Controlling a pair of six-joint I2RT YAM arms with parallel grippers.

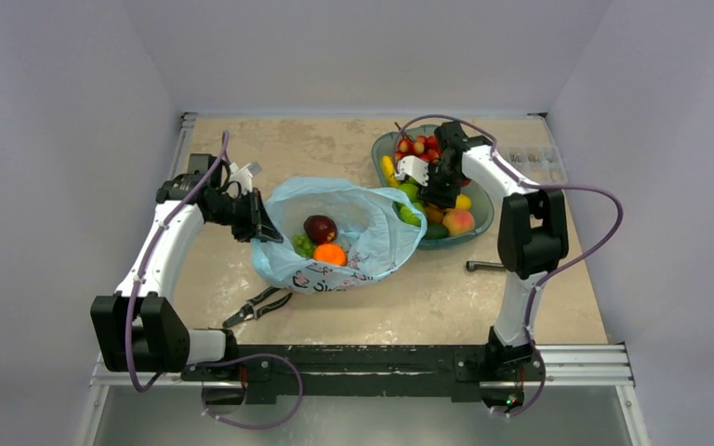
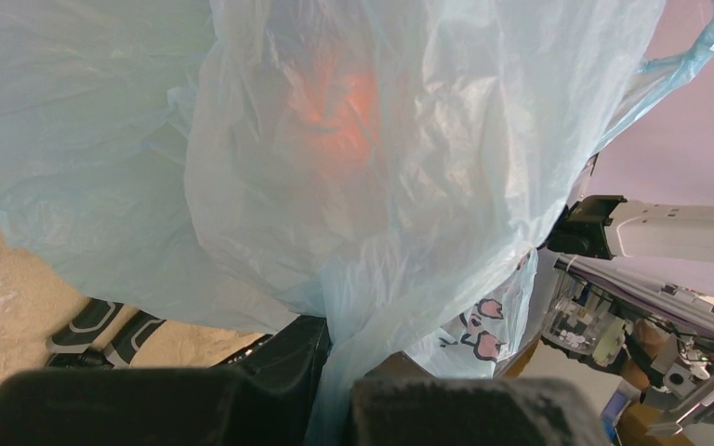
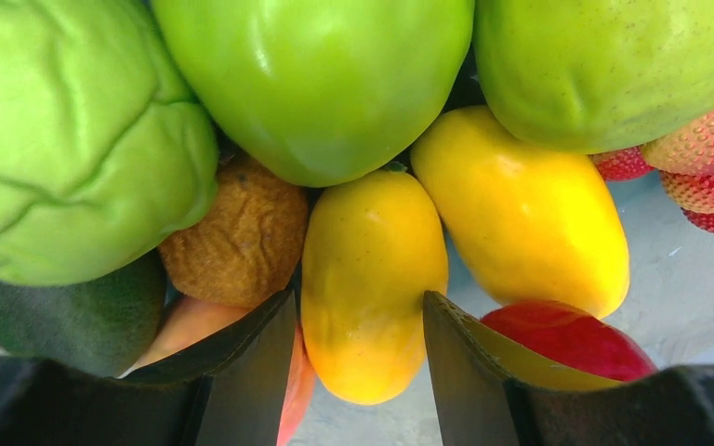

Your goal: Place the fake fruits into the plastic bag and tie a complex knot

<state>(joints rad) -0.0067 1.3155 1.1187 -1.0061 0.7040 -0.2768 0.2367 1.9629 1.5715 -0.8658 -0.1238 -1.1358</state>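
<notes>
a light-blue plastic bag (image 1: 378, 240) sits in the middle of the surface (image 1: 316, 149), mouth open. the left claw (image 1: 258, 219) is clamped on the bag's left rim. inside lie a dark red apple (image 1: 320, 228), green grapes (image 1: 304, 245) and an orange (image 1: 330, 254). near the far right corner, a teal dish (image 1: 378, 156) holds more fake fruits (image 1: 458, 221). the right claw (image 3: 361, 344) is spread open among them, fingers either side of a yellow fruit (image 3: 372, 279); contact is unclear.

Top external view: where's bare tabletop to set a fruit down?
Bare table lies beyond the plastic bag, left of the teal dish, and in front of the bag between the black-handled tool and the right arm's base. Crowded: the dish, under the right gripper, and the bag's left rim, pinched by the left gripper.
</notes>
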